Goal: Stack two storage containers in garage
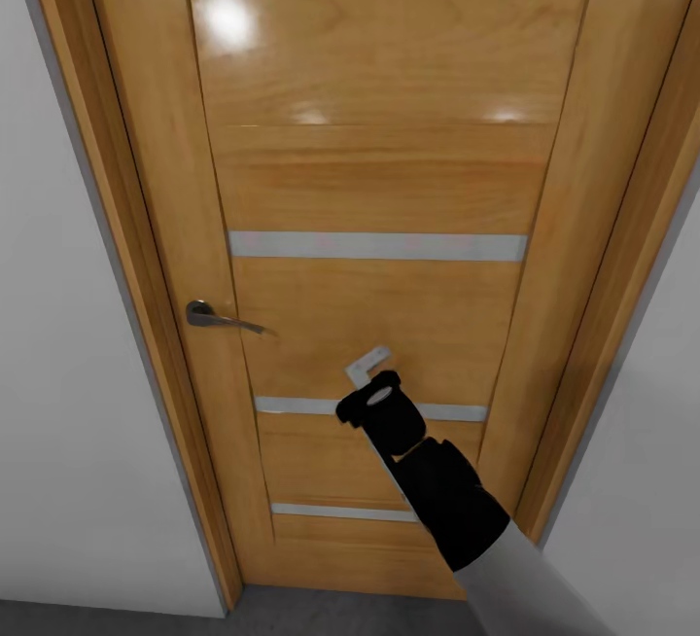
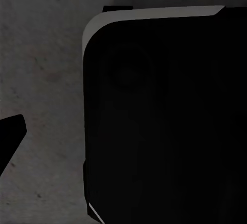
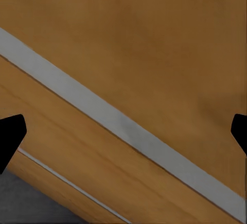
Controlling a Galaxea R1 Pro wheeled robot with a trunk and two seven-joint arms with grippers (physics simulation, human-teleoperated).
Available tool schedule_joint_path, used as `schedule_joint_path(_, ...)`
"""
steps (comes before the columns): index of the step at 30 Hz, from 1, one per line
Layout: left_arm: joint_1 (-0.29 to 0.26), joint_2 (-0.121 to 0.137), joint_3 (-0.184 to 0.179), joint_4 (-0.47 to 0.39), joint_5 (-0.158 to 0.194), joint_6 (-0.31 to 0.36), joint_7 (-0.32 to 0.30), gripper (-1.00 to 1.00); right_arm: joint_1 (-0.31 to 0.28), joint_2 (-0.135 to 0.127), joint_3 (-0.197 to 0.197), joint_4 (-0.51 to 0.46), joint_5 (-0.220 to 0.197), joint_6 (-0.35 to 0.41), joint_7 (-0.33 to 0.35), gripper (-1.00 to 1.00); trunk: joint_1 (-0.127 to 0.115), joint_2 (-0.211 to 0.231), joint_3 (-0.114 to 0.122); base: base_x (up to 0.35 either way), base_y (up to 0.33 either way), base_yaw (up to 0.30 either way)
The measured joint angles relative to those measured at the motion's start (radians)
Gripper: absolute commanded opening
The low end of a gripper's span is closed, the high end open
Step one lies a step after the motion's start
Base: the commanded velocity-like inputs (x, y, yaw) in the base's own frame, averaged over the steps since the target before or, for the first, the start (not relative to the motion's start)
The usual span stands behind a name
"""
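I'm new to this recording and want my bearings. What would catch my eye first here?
A closed wooden door with pale horizontal strips fills the head view, framed by white walls. Its metal lever handle sits at the door's left edge. The robot's right arm reaches up from the lower right, its right gripper close to the door panel, right of and lower than the handle.

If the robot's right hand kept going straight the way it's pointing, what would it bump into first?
Most likely the wooden door. The right hand points at the door panel, near a grey stripe across it. Nothing shows in between, though the remaining gap is hard to judge.
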Motion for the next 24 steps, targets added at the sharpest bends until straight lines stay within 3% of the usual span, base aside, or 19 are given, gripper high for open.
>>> schedule_joint_path(5, 0.0, 0.0, 0.0, 0.0, 0.0, 0.0, 0.0, 1.0, -0.04, -0.003, -0.001, 0.118, -0.001, -0.077, 0.0, 1.0, 0.0, 0.0, 0.0, 0.0, 0.0, 0.0)
schedule_joint_path(10, 0.0, 0.0, 0.0, 0.0, 0.0, 0.0, 0.0, 1.0, -0.096, -0.007, -0.002, 0.295, -0.005, -0.189, 0.0, 1.0, 0.0, 0.0, 0.0, 0.0, 0.0, 0.0)
schedule_joint_path(24, 0.0, 0.0, 0.0, 0.0, 0.0, 0.0, 0.0, 1.0, -0.18, -0.007, -0.004, 0.476, -0.005, -0.269, -0.003, 1.0, 0.0, 0.0, 0.0, 0.0, 0.0, 0.0)
